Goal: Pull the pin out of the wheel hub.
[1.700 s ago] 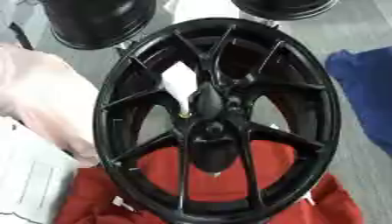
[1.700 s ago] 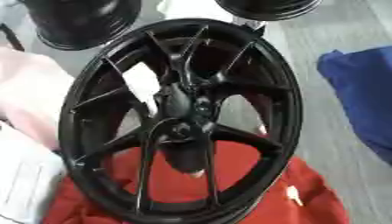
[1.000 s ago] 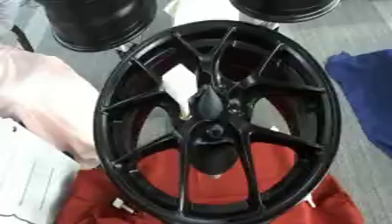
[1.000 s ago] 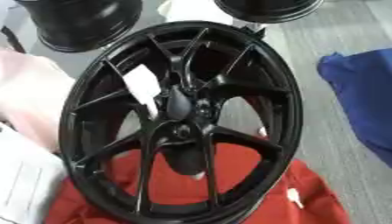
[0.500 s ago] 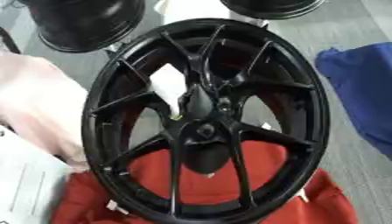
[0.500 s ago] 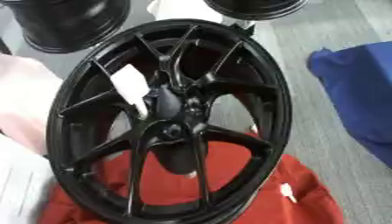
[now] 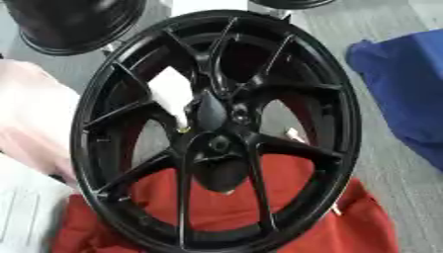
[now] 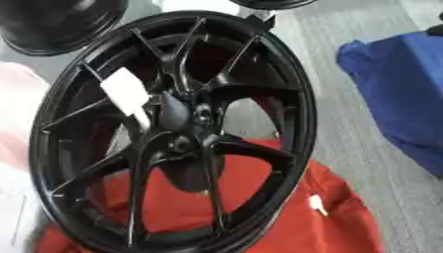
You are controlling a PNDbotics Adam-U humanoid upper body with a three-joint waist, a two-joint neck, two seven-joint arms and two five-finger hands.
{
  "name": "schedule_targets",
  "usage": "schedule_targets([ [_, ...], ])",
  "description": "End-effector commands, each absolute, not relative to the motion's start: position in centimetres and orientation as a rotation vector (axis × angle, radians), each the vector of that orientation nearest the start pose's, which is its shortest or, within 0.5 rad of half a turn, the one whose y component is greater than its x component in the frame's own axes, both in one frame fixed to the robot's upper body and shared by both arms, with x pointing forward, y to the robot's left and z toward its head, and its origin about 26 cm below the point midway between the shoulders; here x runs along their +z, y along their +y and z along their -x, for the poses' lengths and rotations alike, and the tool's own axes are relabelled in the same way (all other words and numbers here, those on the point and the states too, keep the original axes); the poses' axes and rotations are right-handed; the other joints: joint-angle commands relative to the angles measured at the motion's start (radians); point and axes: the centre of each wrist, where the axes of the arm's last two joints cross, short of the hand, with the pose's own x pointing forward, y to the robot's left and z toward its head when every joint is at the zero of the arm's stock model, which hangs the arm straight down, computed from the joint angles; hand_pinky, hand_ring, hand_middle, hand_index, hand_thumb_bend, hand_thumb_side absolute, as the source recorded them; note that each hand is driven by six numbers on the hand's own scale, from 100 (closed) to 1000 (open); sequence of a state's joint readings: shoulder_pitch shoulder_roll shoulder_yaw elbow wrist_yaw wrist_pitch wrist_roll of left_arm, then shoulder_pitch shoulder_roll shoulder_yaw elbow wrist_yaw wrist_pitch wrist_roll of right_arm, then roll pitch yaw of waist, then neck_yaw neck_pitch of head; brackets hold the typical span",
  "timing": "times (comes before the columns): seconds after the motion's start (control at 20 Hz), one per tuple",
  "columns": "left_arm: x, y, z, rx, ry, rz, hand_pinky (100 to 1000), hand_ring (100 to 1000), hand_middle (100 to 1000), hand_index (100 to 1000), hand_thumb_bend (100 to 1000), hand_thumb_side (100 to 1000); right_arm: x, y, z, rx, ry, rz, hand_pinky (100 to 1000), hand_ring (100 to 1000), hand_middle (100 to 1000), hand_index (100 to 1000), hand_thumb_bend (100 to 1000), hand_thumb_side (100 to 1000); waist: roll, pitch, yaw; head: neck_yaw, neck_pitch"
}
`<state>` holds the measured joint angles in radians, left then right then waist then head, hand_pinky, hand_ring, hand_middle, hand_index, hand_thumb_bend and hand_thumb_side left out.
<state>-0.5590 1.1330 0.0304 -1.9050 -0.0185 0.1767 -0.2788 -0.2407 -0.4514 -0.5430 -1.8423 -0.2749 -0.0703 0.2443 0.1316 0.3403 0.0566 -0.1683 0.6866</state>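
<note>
At the far left a pale pink cloth [image 7: 30, 123] lies bunched beside the wheel, and below it, in the lower left corner, is a whitish sheet [image 7: 22, 212]. Above them, at the upper left, another black rim [image 7: 73, 22] lies on the grey floor [image 7: 380, 163].

The black wheel [image 7: 216, 128] fills the middle of both views, its rim tilted and its thin paired spokes running in to the hub [image 7: 216, 143]. Its lower part rests over a red cloth [image 7: 286, 217], which shows through the gaps between the lower spokes. A white rectangular piece [image 7: 173, 94] stands in front of the upper left spokes, just above and left of the hub. At its lower end, touching the left edge of the hub, a small yellowish spot [image 7: 183, 130] is visible. The white piece is the pin, its narrow lower end set in the hub.

Right of the hub a small pale strip [image 7: 296, 134] shows between the spokes, and another small white scrap [image 8: 318, 203] lies on the red cloth near the wheel's lower right. At the far right a blue cloth [image 7: 407, 89] lies on the floor, apart from the rim.

Neither robot hand appears in either view, so how far their fingers are open, or whether they hold anything, cannot be told.
</note>
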Motion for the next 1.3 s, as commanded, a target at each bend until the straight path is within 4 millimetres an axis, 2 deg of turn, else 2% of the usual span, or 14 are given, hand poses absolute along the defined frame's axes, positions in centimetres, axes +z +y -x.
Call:
schedule_targets([
  [0.05,39.7,33.2,-27.5,-1.394,-1.734,-0.916,803,713,655,801,472,460,23.4,-43.3,-26.3,0.187,-2.296,0.428,862,647,639,777,100,593,0.003,-0.014,-0.002,-0.020,0.004],
  [0.4,41.6,30.5,-26.8,-1.659,-1.549,-0.847,821,744,689,815,487,533,23.7,-43.2,-25.9,0.202,-2.290,0.470,866,646,638,775,100,588,0.014,-0.015,-0.005,-0.032,-0.011],
  [0.7,42.3,27.9,-27.1,-1.773,-1.567,-0.792,817,742,687,816,493,526,23.8,-43.2,-25.7,0.193,-2.282,0.502,864,644,636,774,100,585,0.019,-0.018,-0.004,-0.029,-0.014],
  [1.0,42.9,25.2,-28.2,-1.848,-1.604,-0.732,826,767,721,846,527,526,23.7,-43.2,-25.8,0.198,-2.272,0.497,864,641,634,774,100,587,0.019,-0.023,-0.005,-0.021,-0.016],
  [1.3,43.3,23.0,-29.7,-1.911,-1.639,-0.675,835,780,739,859,547,512,23.5,-43.2,-25.8,0.199,-2.265,0.493,864,641,633,774,100,587,0.018,-0.028,-0.005,0.036,0.004],
])
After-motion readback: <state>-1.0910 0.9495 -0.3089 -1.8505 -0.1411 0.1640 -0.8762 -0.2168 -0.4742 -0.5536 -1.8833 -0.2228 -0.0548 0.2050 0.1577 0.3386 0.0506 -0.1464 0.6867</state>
